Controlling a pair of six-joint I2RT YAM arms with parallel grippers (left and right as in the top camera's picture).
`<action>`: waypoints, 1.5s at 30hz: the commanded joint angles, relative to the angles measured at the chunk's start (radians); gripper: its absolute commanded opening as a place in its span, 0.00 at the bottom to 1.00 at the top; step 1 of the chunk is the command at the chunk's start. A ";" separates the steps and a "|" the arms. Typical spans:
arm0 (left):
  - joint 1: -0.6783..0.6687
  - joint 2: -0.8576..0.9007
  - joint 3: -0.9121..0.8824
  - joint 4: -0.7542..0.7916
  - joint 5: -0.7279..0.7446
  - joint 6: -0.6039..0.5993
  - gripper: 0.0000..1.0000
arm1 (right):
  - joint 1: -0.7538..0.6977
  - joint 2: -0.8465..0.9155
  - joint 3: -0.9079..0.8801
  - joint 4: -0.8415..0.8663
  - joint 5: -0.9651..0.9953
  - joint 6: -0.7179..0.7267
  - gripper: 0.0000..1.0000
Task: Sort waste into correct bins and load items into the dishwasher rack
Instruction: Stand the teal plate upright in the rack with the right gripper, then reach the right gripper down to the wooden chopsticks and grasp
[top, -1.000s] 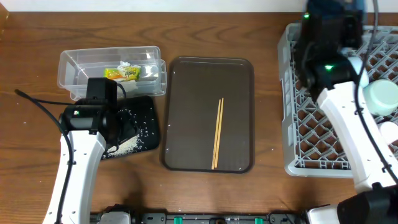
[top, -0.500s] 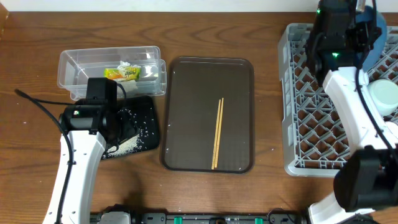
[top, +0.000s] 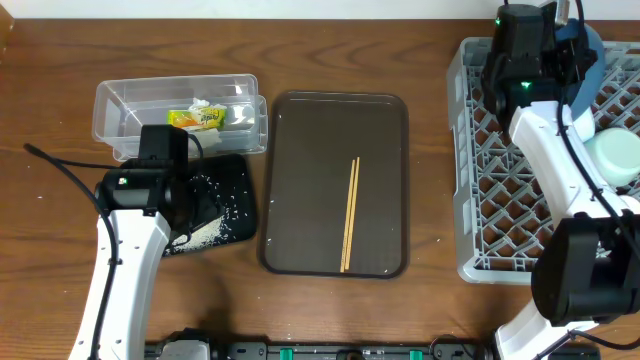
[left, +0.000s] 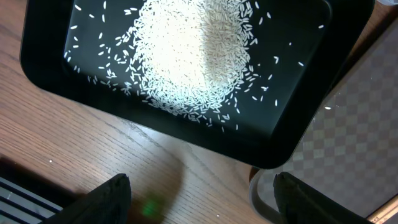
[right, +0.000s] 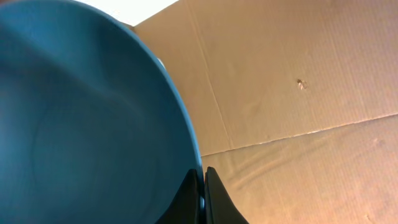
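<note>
My right gripper (top: 556, 52) is shut on the rim of the large dark blue bowl (top: 592, 58) and holds it over the far part of the grey dishwasher rack (top: 500, 200). In the right wrist view the fingers (right: 203, 186) pinch the bowl's rim (right: 93, 124). A mint-green bowl (top: 614, 155) sits in the rack. Two chopsticks (top: 350, 215) lie on the brown tray (top: 300, 150). My left gripper (left: 202, 205) is open and empty above the black tray (left: 56, 68) holding rice (left: 193, 56). The clear tub (top: 125, 110) holds the wrapper (top: 208, 118) and tissue. The pink cup is out of view.
The black tray (top: 240, 190) lies in front of the clear tub, left of the brown tray. A few rice grains lie on the wood near it. A brown cardboard wall (right: 298, 93) shows behind the bowl.
My right arm has moved lower over the rack with the dark blue bowl, which now shows beside the gripper. The left arm has not moved.
</note>
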 joint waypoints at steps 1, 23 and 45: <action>0.005 -0.002 0.007 -0.003 -0.019 -0.016 0.76 | 0.008 0.006 -0.001 0.002 0.007 0.008 0.01; 0.005 -0.002 0.007 -0.003 -0.019 -0.016 0.76 | 0.082 0.005 -0.008 -0.436 -0.197 0.385 0.33; 0.005 -0.002 0.007 -0.003 -0.019 -0.016 0.76 | 0.103 -0.360 -0.007 -0.595 -0.964 0.455 0.69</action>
